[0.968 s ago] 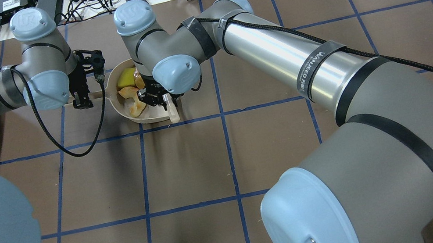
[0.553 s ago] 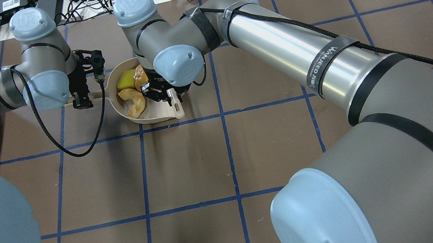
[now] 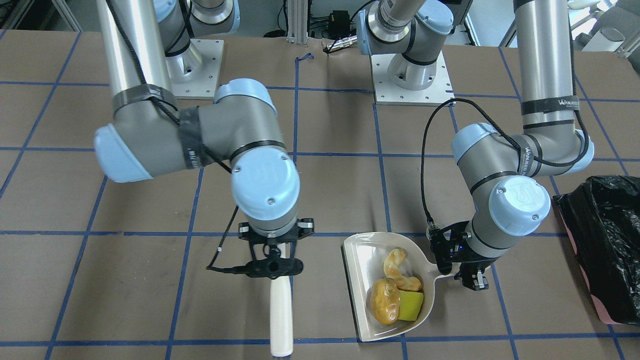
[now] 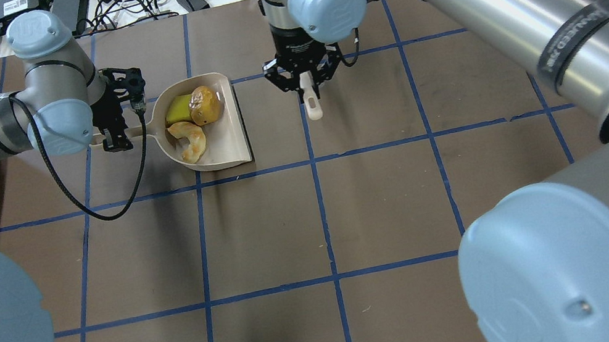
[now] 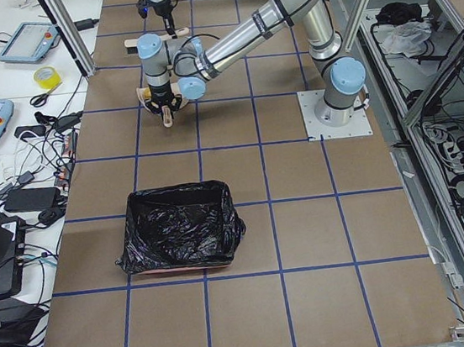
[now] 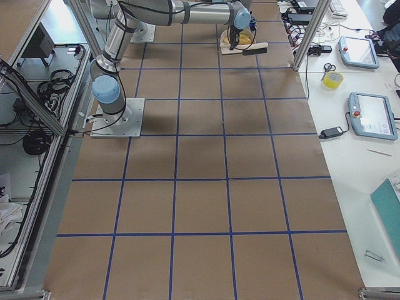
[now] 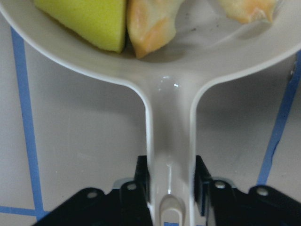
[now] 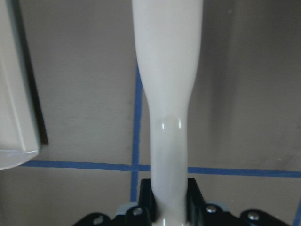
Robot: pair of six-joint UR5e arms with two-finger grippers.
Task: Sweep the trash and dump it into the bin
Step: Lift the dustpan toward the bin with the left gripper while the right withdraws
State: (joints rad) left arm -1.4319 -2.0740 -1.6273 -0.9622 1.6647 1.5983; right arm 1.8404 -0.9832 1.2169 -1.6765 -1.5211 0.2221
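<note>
The lump (image 4: pixel 205 106), the crescent (image 4: pixel 190 141) and the wedge (image 4: pixel 177 110) lie in the dustpan (image 4: pixel 228 142) on the table (image 4: pixel 265 234). The brush (image 4: pixel 313 108) is near its right side. The bin (image 3: pixel 605 240) stands well to the left.

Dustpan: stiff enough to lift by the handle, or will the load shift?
Probably stiff: the dustpan looks like moulded hard plastic, and the left pincer clamps its narrow handle. The glossy rounded lump may roll toward the open lip if tilted; the yellow sponge wedge likely stays.
</note>
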